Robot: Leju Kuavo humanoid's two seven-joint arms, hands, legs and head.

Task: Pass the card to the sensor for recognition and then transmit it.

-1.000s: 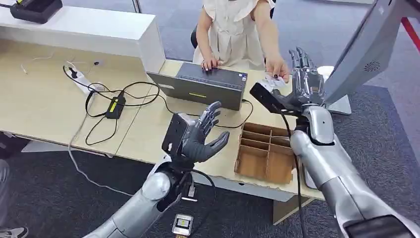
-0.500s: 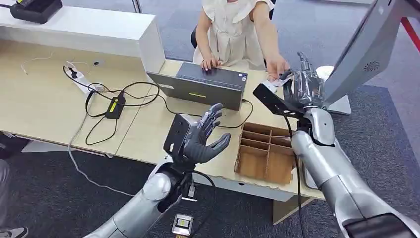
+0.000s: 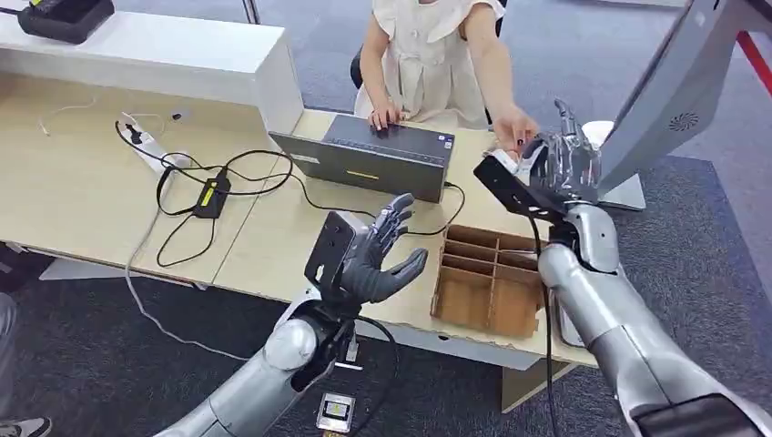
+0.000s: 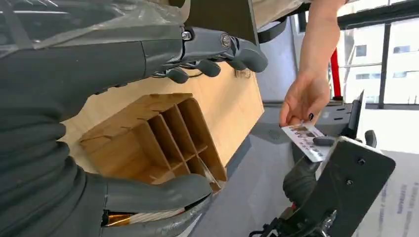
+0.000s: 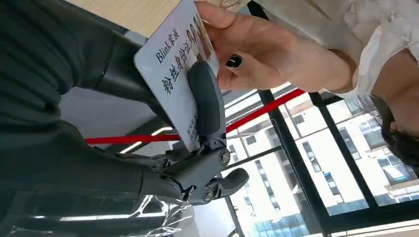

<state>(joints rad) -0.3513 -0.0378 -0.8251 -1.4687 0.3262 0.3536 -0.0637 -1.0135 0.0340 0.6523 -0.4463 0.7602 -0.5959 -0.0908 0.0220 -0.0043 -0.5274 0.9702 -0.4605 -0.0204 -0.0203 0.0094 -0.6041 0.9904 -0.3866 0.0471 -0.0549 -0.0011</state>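
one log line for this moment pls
phase: card handover | right robot hand: finger on card, person's hand also holding it | left robot hand: open, empty, above table

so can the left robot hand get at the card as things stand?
Probably not. The card is already pinched by the right robot hand with a person's hand on its far end, well away from the left robot hand, which hovers open.

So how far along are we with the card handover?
Done: nothing finished yet. In hand: the right hand is taking the card, one of its fingers across the face, while the person's hand holds the other end. The left hand is empty. Left: the person's release, the sensor pass, then handing it on.
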